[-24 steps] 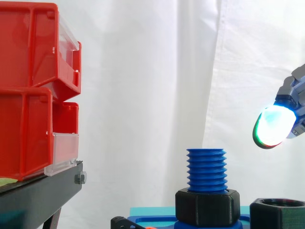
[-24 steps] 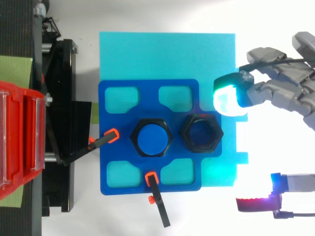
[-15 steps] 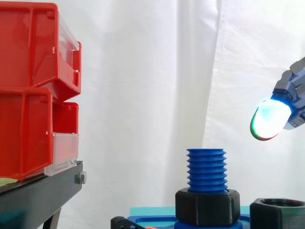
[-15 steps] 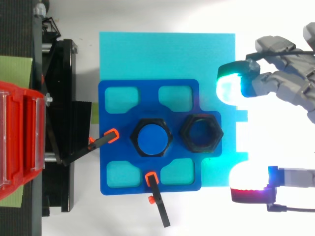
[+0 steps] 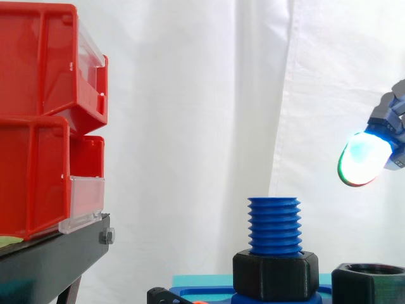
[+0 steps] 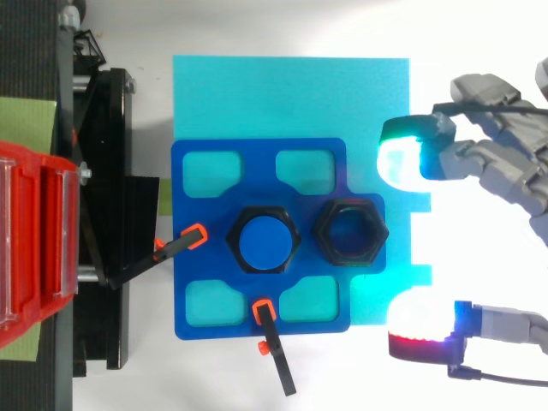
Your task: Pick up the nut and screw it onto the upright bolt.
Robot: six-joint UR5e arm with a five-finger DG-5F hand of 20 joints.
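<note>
White curtain (image 5: 190, 95); hand (image 6: 501, 158) beside nut (image 6: 324, 232), apart.

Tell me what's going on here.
A robot hand hovers open at the right of the blue fixture plate, holding nothing. Its glowing fingertips sit higher than the black nut and off to its right, not touching it. The nut rests in its seat on the plate, right beside the upright blue bolt. Nothing is picked up or threaded on yet; the bolt's thread is bare above the black hex collar at its base.
</note>
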